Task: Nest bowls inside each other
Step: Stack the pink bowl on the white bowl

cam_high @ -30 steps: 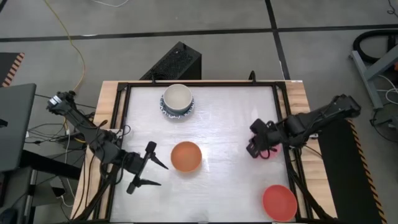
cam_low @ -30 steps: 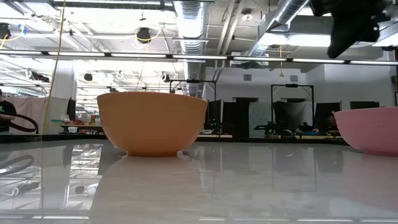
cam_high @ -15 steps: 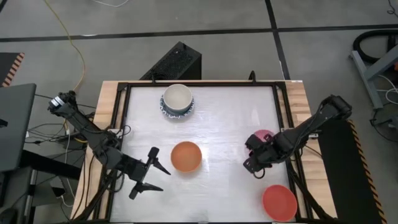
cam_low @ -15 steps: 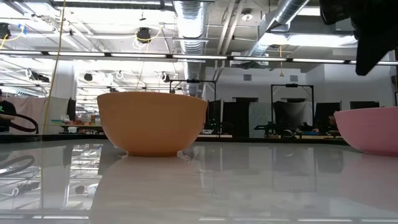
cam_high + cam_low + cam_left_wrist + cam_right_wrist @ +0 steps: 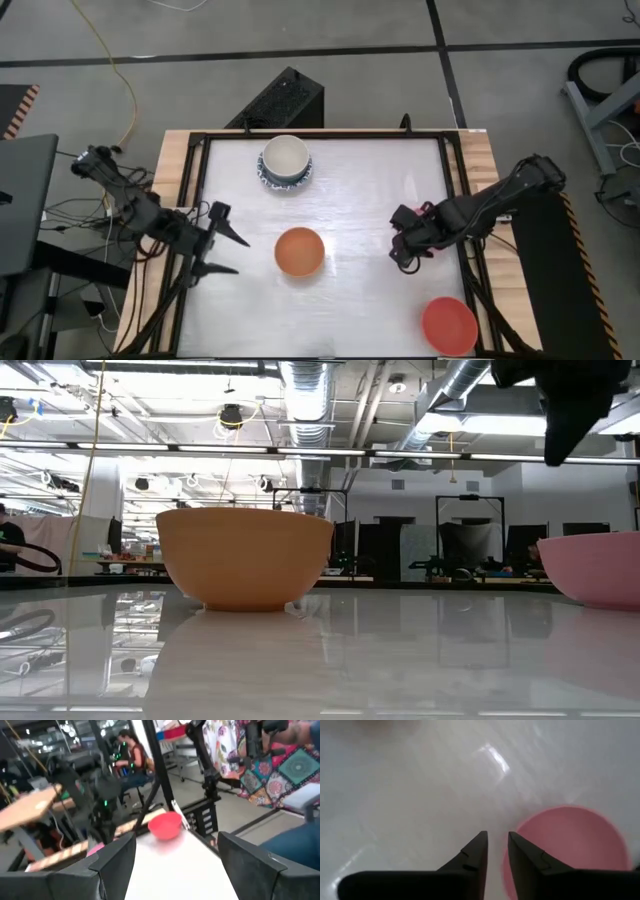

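The right gripper (image 5: 496, 840) is held above the pink bowl (image 5: 565, 850) at the table's right, fingers narrowly parted, apparently gripping nothing. The left gripper (image 5: 222, 252) is spread wide, left of the orange bowl (image 5: 299, 251).

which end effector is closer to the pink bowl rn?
Right. The right end effector hangs just above the pink bowl, at its rim. The left end effector is across the table, beyond the orange bowl.
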Robot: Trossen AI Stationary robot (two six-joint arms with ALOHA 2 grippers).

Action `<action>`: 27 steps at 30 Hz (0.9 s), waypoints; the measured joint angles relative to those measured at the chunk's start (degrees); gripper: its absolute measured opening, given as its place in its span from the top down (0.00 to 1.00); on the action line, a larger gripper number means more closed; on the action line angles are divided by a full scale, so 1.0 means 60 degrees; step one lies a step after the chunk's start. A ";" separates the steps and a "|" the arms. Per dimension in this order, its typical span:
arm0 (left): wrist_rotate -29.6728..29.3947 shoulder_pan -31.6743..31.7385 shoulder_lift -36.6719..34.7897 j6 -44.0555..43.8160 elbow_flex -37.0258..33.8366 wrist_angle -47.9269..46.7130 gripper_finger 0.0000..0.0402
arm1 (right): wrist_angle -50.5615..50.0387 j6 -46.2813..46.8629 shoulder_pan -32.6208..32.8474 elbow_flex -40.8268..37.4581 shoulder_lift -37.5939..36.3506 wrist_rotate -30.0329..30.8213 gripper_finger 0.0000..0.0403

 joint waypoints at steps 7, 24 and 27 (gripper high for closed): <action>0.0003 0.0277 -0.0838 -0.0669 0.0000 -0.1275 0.33 | -0.1305 0.0301 0.0002 0.0143 -0.0004 -0.0329 0.65; 0.0290 0.0741 -0.0647 -0.1525 0.0000 -0.2028 0.33 | -0.2213 0.2295 0.0080 -0.0381 -0.0004 -0.1021 0.41; 0.0626 0.0745 -0.0518 -0.1480 0.0000 -0.1982 0.33 | -0.1872 0.2313 0.0059 -0.0845 -0.0004 -0.1023 0.40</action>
